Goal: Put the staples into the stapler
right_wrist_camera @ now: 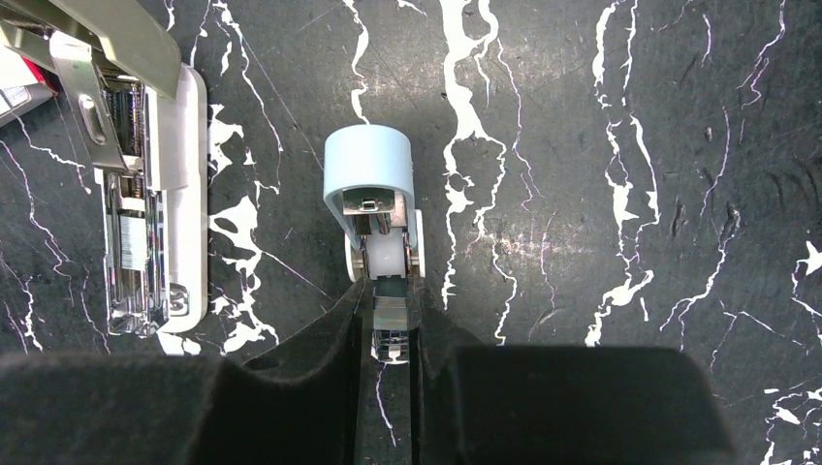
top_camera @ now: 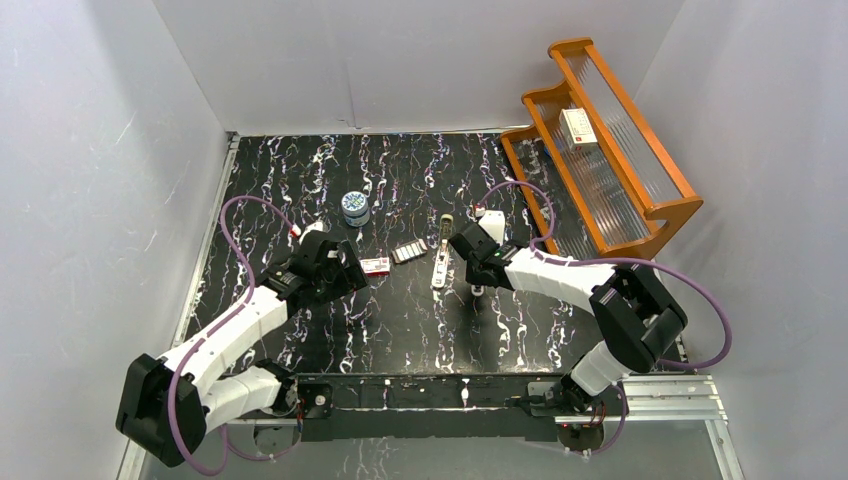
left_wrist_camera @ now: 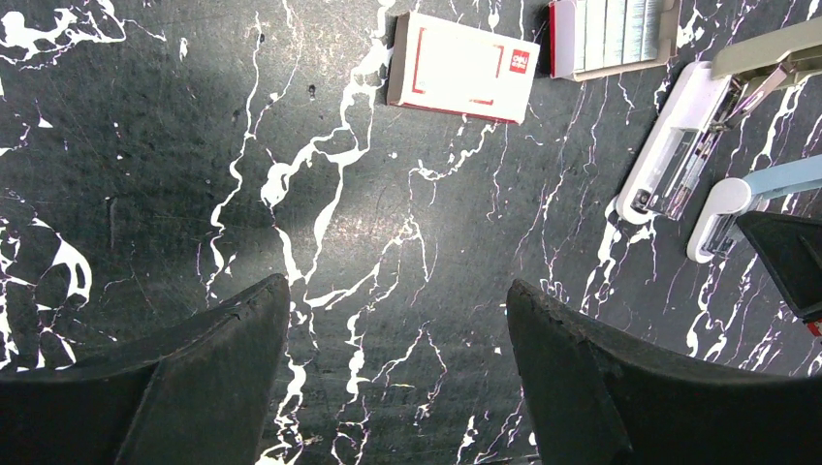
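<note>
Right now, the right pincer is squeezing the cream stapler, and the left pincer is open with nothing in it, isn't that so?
Not quite. The right pincer is squeezing a strip of staples in the light blue stapler, not the cream one; the right wrist view shows it. The cream stapler lies open beside it. The left pincer is open with nothing in it.

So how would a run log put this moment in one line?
left jaws: open, empty | right jaws: shut on staple strip in blue stapler | cream stapler: open | other staples: in open box
</note>
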`<state>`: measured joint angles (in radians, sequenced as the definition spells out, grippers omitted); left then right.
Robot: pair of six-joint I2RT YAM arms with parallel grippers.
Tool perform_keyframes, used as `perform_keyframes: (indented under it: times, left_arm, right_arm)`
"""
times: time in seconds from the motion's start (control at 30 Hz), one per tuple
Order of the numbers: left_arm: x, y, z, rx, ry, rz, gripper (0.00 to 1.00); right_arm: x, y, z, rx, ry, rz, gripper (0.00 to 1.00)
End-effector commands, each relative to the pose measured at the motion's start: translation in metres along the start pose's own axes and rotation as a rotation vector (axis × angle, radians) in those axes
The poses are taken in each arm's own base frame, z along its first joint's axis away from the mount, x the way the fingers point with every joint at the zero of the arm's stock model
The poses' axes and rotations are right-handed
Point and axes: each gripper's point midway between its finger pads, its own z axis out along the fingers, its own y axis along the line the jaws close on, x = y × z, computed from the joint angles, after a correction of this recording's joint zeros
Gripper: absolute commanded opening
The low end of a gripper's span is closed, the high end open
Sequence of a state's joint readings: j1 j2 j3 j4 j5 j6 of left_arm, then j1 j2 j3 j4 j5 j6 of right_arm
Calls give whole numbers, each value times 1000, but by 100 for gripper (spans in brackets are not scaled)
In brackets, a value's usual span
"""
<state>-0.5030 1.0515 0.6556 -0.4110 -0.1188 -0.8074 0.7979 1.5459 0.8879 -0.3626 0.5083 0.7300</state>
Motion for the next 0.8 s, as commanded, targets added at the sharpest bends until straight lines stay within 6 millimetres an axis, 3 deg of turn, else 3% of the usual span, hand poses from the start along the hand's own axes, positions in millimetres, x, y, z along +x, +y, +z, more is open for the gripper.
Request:
perform_keyframes:
  times: [0.0, 0.57, 0.77]
  left_arm:
    - [-8, -6, -3, 15, -19, -4, 79]
    - [-6, -3, -3, 14, -18, -8, 79]
    - [-6, -3, -4, 15, -18, -8, 79]
  right_arm:
    - [-6, 1, 2, -2, -22, 21, 23]
    - [-2, 1, 1, -14, -16, 12, 29]
    - [-10, 5, -5, -31, -27, 20, 31]
